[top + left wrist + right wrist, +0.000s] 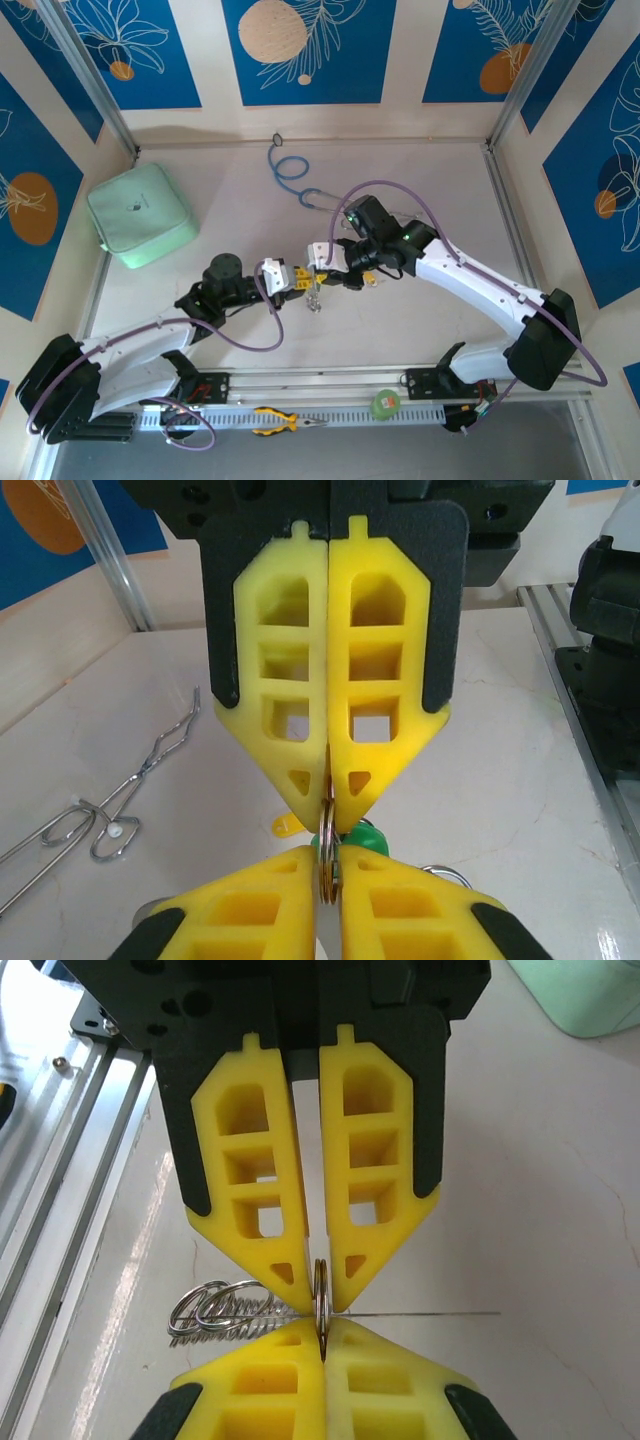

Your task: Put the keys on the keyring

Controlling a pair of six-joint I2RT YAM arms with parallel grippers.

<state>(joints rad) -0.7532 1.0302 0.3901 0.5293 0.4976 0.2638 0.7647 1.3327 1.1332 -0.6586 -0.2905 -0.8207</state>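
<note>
My left jaws are closing on the keyring (pixel 321 1295). It is a thin metal ring and I see it from its edge. My right jaws come from the other side and are pinched tight on the same ring. The two pairs of yellow tips nearly touch, nose to nose, with the ring squeezed between them.

The green key sits right by the ring, tucked in close to the tips. The yellow key lies on the table beyond the ring. The green key head (pixel 366 836) peeks out beside the ring. I cannot tell if it is on the ring.

Some silver loops (pixel 220 1310) with a bit of wire coil lie just beside the ring, toward the near edge. I cannot tell if they are joined to it.

All of this is over the middle of the tabletop (pixel 440 190), a little closer to the near edge.

Farther out, a blue stethoscope (pixel 290 175) lies by the middle of the far edge. A pale green pouch (pixel 140 215) sits near the left edge. On the metal rail (pixel 330 385) along the near edge lie yellow pliers (pixel 285 421) and a round green disc (pixel 385 404).
</note>
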